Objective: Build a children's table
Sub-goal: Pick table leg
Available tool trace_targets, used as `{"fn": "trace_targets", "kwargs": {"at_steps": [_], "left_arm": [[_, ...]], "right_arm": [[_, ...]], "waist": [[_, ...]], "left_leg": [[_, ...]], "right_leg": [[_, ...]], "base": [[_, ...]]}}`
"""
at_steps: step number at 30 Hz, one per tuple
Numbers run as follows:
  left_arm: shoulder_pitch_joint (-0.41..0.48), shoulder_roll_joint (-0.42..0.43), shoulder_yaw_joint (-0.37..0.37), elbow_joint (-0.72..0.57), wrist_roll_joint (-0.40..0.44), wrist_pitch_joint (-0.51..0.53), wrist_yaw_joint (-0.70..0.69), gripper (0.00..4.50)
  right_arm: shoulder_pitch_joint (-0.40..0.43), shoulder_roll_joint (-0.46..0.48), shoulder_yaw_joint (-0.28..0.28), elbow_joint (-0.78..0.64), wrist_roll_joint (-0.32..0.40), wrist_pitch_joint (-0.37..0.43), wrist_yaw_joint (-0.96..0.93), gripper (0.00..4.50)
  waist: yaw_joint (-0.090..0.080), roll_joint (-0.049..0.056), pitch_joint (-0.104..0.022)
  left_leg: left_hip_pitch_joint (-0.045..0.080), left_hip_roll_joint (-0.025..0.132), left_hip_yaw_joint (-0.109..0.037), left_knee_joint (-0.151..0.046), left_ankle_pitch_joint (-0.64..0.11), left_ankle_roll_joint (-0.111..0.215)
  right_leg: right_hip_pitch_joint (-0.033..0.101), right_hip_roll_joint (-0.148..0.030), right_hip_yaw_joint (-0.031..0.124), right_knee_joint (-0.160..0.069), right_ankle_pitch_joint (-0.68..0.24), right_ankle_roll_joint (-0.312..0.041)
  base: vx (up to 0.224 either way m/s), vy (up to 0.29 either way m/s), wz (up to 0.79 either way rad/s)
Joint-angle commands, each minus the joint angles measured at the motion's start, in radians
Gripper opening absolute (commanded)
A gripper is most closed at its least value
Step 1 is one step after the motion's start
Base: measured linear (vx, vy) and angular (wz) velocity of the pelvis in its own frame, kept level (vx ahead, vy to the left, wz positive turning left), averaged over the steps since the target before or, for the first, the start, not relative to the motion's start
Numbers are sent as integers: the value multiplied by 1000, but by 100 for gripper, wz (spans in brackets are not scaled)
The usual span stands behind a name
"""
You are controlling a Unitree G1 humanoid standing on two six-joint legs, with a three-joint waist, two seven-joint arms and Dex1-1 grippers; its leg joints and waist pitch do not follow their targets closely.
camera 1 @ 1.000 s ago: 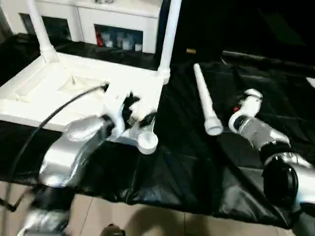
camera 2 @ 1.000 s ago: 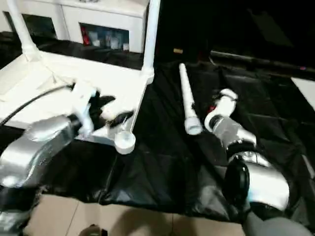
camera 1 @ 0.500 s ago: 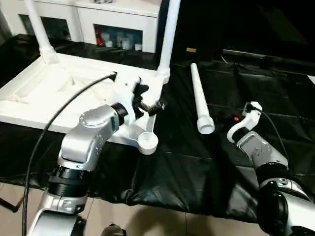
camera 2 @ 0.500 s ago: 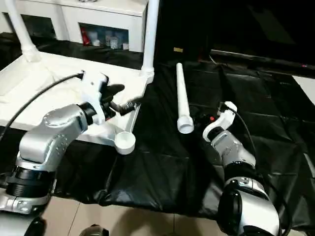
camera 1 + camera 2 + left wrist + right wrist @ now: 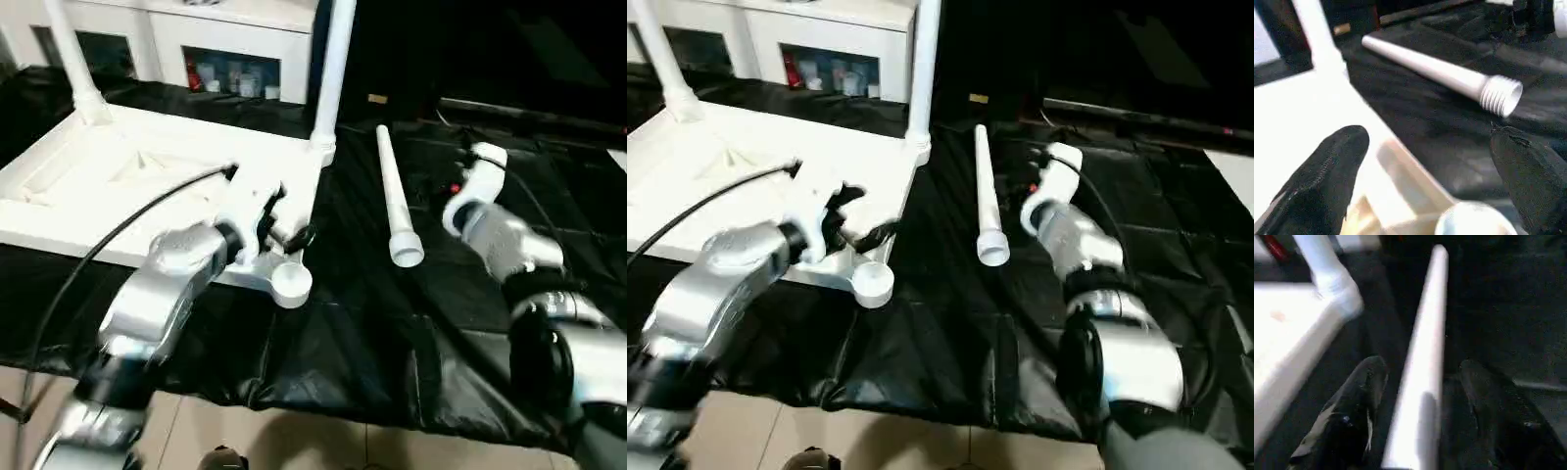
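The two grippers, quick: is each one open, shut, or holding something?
Left gripper: jaws wide open, holding nothing, over the table top's corner socket.
Right gripper: jaws open above and to the right of the loose leg, not clamped.

Dim room, motion blur, soft focus

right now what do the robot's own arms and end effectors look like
Both forearms are rounded silver shells with black joint rings nearer the body: the left arm and the right arm. White wrist housings sit ahead of them. A thin black cable arcs to the left wrist. Each end effector has two matte black fingers, rounded at the tips.
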Motion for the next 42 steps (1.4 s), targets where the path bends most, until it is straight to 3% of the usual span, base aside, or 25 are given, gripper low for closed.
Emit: {"fn": "trace_targets", "kwargs": {"at_steps": [1, 4, 8, 11, 18, 22, 30, 35, 40, 41, 42], "left_arm": [[32, 19, -9, -83, -4, 48, -5, 450], [67, 36, 0, -131, -4, 75, 1, 450], [105, 65, 5, -190, -9, 115, 2, 450], [129, 79, 18, -237, -16, 152, 4, 450], [178, 98, 31, -321, -33, 224, 15, 450], [190, 101, 34, -340, -39, 242, 16, 450], [196, 106, 51, -353, -42, 254, 27, 450], [187, 102, 53, -344, -38, 248, 35, 450], [165, 88, 47, -318, -37, 228, 41, 450], [159, 86, 44, -304, -36, 216, 40, 450], [148, 82, 39, -289, -32, 203, 40, 450]], "right_arm": [[-28, -6, 20, 32, -37, 3, -37, 311], [-50, -3, 28, 72, -50, 42, -49, 321], [-68, -1, 41, 124, -74, 90, -48, 321], [-70, 6, 31, 139, -60, 119, 5, 321], [-67, 5, -14, 162, -36, 214, 7, 321], [-56, 5, 1, 168, -55, 253, 6, 321], [-30, 12, -3, 168, -68, 266, -3, 258], [-18, 8, -11, 165, -68, 261, -9, 244], [-13, -9, -30, 160, -52, 255, -1, 243], [-12, -12, -36, 159, -47, 251, 0, 243], [-11, -19, -46, 156, -38, 241, 1, 243]], "waist": [[2, 6, -80], [5, 9, -78], [9, 12, -72], [13, 5, -71], [16, 1, -69], [16, -10, -69], [14, -16, -70], [17, -26, -70], [18, -27, -71], [19, -17, -71], [19, -14, -71]], "left_leg": [[17, 13, 5, -67, -154, -37], [19, 11, 7, -67, -169, -32], [21, 12, 5, -71, -230, -49], [20, 12, 5, -72, -246, -52], [19, 12, 3, -74, -254, -60], [18, 12, 3, -74, -253, -63], [22, 12, 0, -75, -278, -80], [22, 12, -1, -76, -291, -84], [24, 11, -1, -76, -299, -87], [26, 11, -1, -75, -306, -90], [27, 10, -1, -75, -313, -91]], "right_leg": [[50, -45, 25, -55, -93, -197], [50, -42, 26, -57, -94, -196], [45, -44, 26, -65, -167, -181], [44, -45, 27, -69, -195, -173], [43, -46, 27, -68, -233, -159], [41, -47, 26, -71, -256, -148], [36, -45, 24, -71, -259, -133], [36, -46, 24, -72, -267, -129], [35, -45, 24, -73, -265, -128], [33, -44, 25, -73, -261, -129], [32, -44, 25, -75, -264, -128]], "base": [[0, 0, 0], [0, 0, 0], [0, 0, 0], [0, 0, 0], [0, 0, 0], [0, 0, 0], [0, 0, 0], [0, 0, 0], [0, 0, 0], [0, 0, 0], [0, 0, 0]]}}
